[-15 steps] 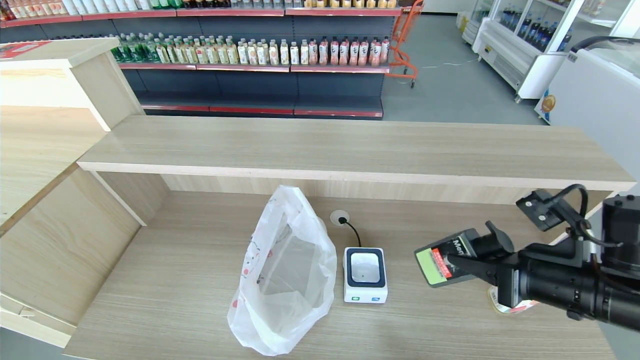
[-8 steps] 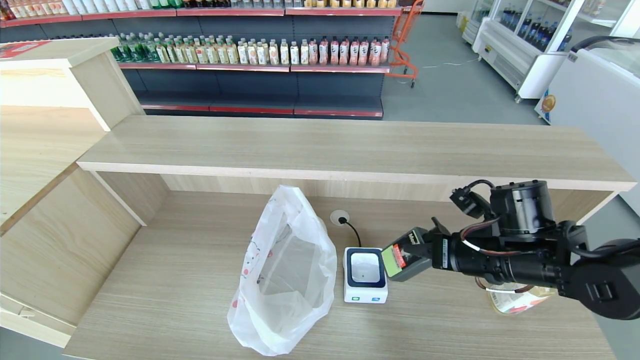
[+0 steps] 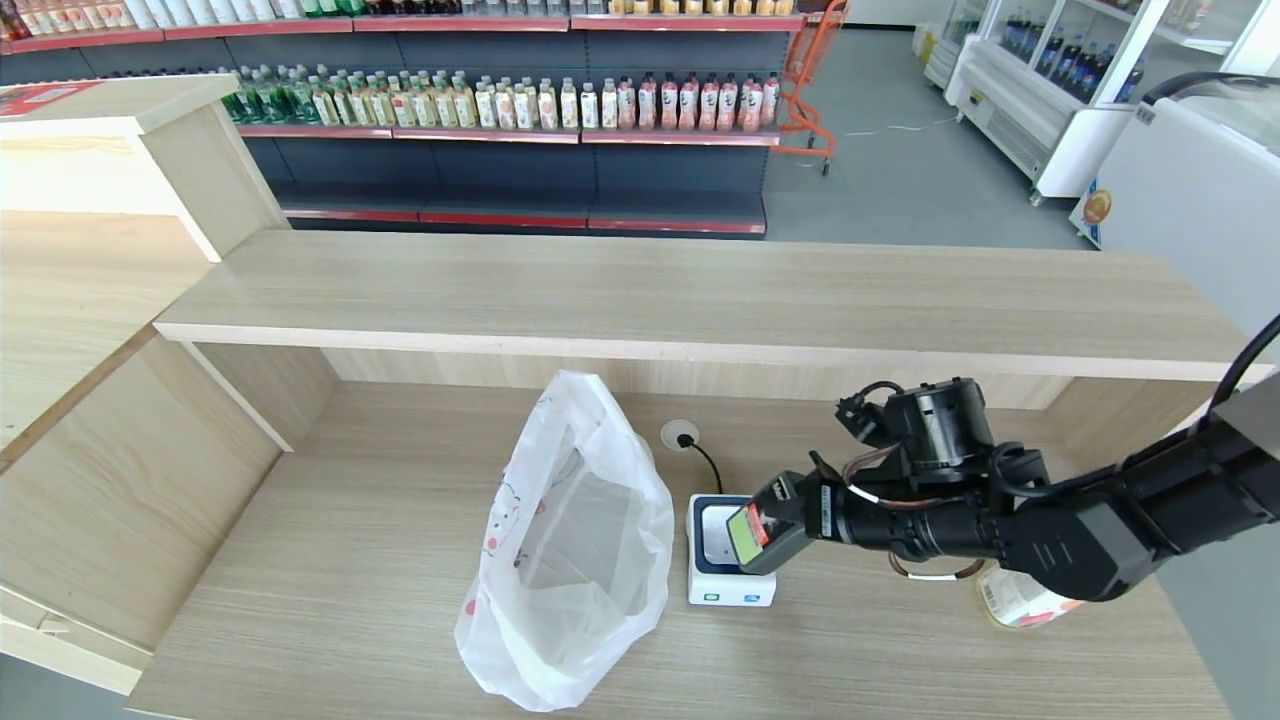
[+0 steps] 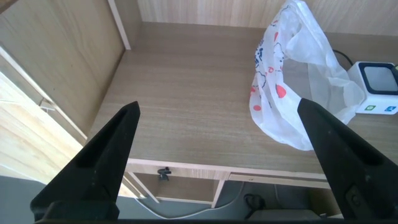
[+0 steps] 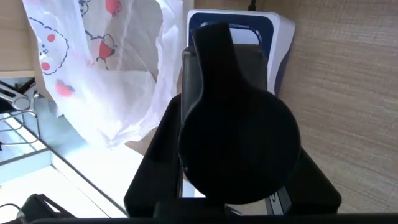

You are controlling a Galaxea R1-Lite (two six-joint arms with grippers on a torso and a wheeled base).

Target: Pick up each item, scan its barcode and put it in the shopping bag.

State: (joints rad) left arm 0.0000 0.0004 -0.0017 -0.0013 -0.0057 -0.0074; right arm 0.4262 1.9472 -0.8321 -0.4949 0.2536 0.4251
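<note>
The table (image 3: 350,580) is made of light wood with thin lines in it. A higher wooden ledge (image 3: 700,290) runs along its far side. A white, see-through shopping bag (image 3: 570,560) with little red pictures sits near the middle, its mouth open. Just beside it, on the right, sits a small white scanner (image 3: 730,598) with a dark blue top. A black cable (image 3: 706,462) runs from the scanner into a round hole (image 3: 679,434) in the table. Far to the right stands a container (image 3: 1020,605) with a white and red label, partly hidden.
</note>
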